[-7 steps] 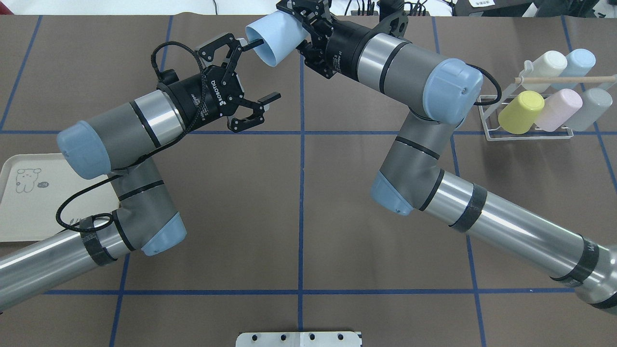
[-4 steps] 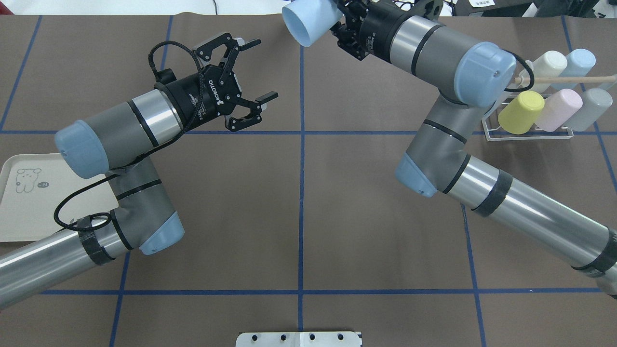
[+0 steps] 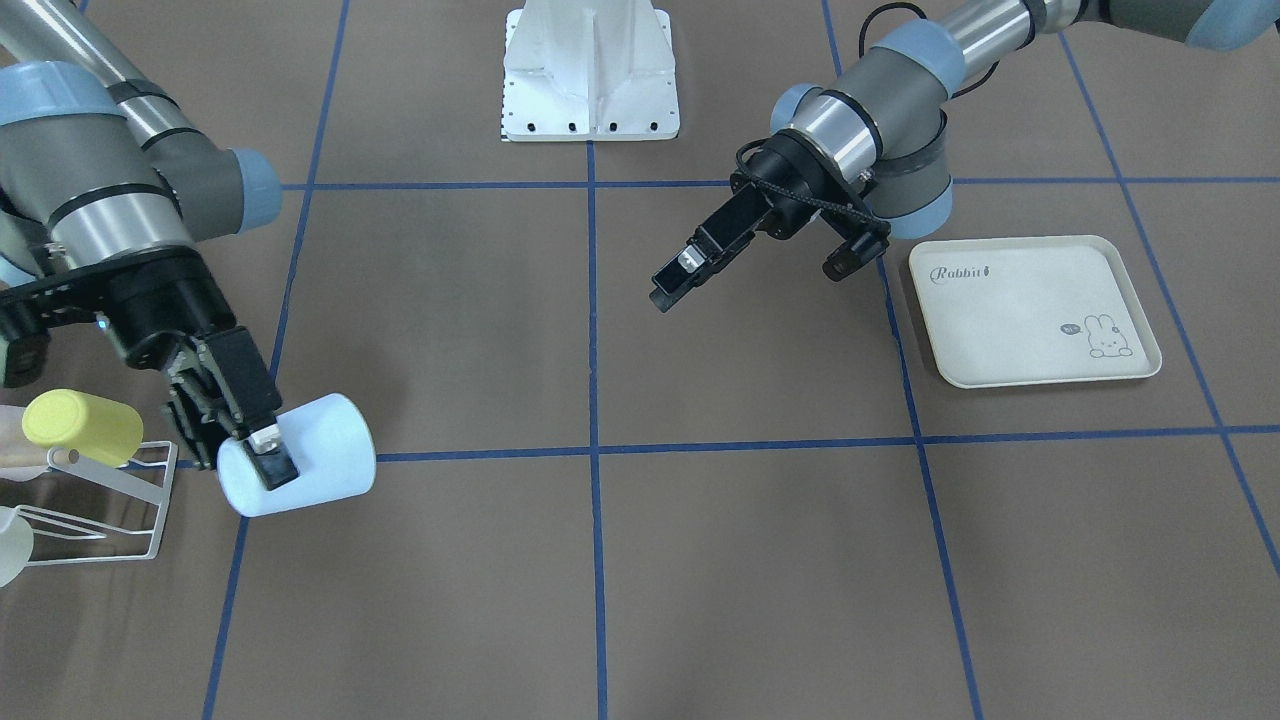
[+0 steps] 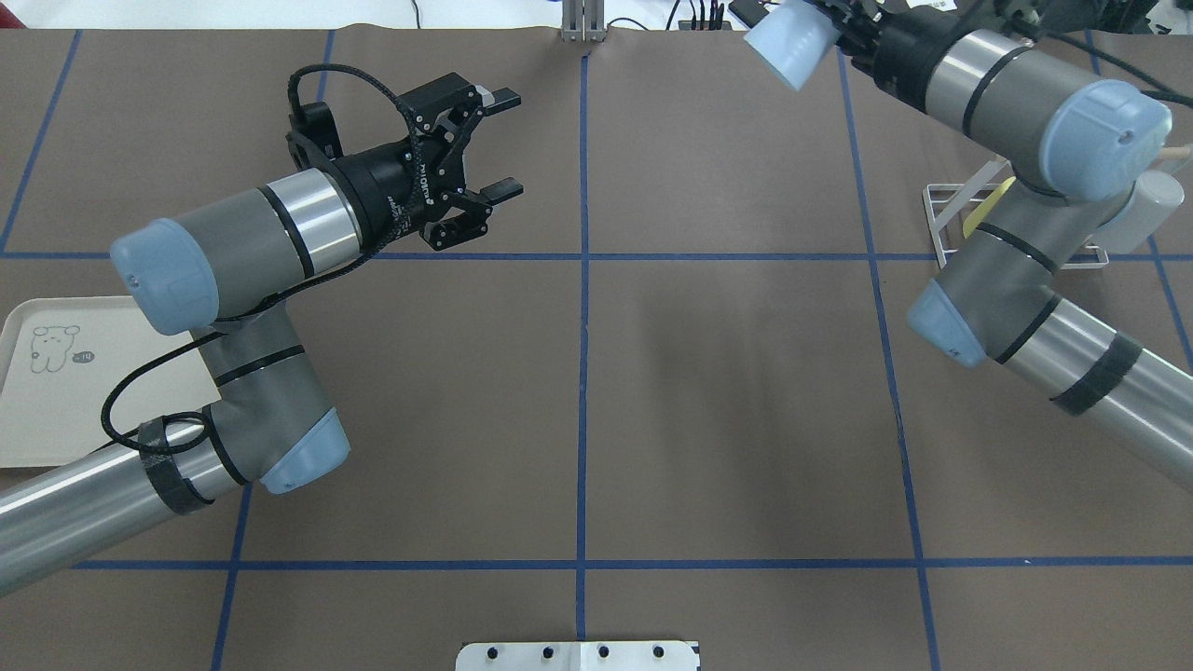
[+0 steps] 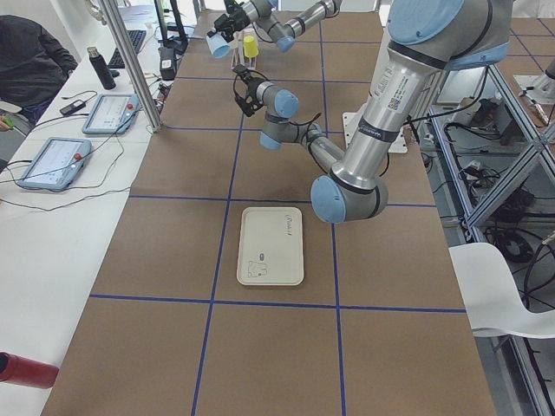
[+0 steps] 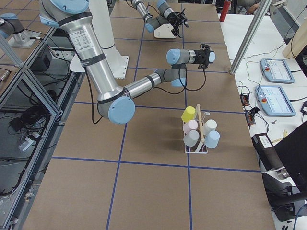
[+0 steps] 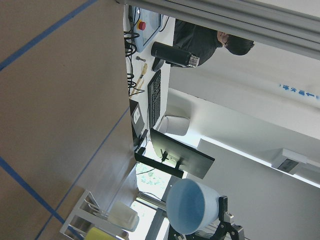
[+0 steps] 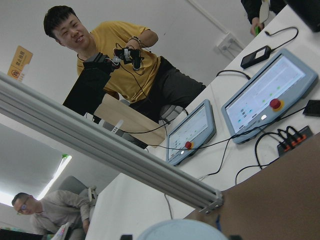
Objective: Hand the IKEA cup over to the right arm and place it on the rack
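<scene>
The brown table (image 4: 652, 373) with blue tape lines carries a white wire rack (image 3: 100, 500) at one end and a cream tray (image 3: 1040, 310) at the other. The right fingers (image 3: 262, 452) are closed on the light-blue IKEA cup (image 3: 320, 455) near its narrower end. The cup lies sideways in the air with its mouth pointing away from the wrist. The rack is just beside these fingers, and a yellow cup (image 3: 80, 428) sits on one of its prongs. I think the sideways hold is chosen so that the open mouth can slide over a slanted prong. The left fingers (image 4: 505, 142) are spread wide and hold nothing. They are well apart from the cup, so the hand-over seems done and only the placing is left. The approach needs care, because the rack is light and the neighbouring cups stand close.
</scene>
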`<state>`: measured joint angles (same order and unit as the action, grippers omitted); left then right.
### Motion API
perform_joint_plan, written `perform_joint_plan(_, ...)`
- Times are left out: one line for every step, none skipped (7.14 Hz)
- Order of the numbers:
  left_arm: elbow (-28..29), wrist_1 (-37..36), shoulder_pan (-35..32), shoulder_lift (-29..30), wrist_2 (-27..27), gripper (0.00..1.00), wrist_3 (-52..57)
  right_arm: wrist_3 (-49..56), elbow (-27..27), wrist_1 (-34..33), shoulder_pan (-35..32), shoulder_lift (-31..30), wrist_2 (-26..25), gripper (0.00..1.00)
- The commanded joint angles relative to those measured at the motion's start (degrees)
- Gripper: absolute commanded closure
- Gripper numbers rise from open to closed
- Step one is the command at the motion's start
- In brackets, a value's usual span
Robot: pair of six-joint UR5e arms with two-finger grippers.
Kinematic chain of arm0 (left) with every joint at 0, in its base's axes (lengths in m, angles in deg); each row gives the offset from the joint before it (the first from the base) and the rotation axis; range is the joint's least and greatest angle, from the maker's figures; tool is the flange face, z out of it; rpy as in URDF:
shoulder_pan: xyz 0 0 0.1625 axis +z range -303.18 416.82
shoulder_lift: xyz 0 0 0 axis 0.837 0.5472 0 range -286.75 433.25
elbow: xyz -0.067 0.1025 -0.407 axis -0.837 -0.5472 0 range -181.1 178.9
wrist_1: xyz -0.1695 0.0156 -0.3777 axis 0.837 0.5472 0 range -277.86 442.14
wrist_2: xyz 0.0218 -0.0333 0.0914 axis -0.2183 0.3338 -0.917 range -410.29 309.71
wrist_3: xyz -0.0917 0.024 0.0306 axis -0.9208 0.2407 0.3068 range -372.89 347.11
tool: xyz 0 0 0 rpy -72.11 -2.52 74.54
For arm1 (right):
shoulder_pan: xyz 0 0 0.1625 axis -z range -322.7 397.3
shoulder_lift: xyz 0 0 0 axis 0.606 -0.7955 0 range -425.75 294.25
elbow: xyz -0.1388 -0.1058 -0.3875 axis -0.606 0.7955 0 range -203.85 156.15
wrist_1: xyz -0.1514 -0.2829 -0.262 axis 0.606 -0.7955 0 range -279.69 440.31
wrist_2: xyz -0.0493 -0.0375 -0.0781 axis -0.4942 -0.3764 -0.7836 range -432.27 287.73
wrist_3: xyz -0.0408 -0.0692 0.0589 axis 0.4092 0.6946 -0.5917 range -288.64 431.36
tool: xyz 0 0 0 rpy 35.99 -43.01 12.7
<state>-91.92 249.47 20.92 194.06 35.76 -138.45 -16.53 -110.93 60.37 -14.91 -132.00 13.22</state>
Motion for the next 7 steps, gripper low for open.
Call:
perform_joint_plan(-8.4,-12.7,-0.2,-3.7,1.0,0.0,11.9,12.7,-0.5,-8.3,-3.4,-1.7,-2.0,1.0)
perform_joint_plan(-13.1,-17.0,-0.2,-7.2,0.9,0.0,17.4,17.8,-0.5,-12.2,-3.4,-1.9,-4.8,1.0)
perform_joint_plan(-16.0,-19.5,-0.3,-9.8,1.0,0.0,21.1,25.3,-0.8,-15.2,-3.4,-2.8,-8.1,1.0)
perform_joint_plan(-16.6,-19.8,-0.9,-11.3,1.0,0.0,22.6,32.7,-1.5,-15.6,-3.4,-6.0,-10.1,1.0)
perform_joint_plan(-16.7,-19.8,-0.9,-13.0,1.0,0.0,24.0,37.7,-2.7,-15.6,-3.5,-8.5,-10.3,1.0)
perform_joint_plan(-16.7,-19.8,-0.9,-13.8,1.0,0.0,24.9,40.8,-3.3,-15.6,-4.1,-9.9,-10.3,1.0)
perform_joint_plan(-16.7,-19.8,-0.9,-13.9,1.0,0.0,24.9,41.5,-3.3,-15.5,-4.0,-11.1,-10.3,1.0)
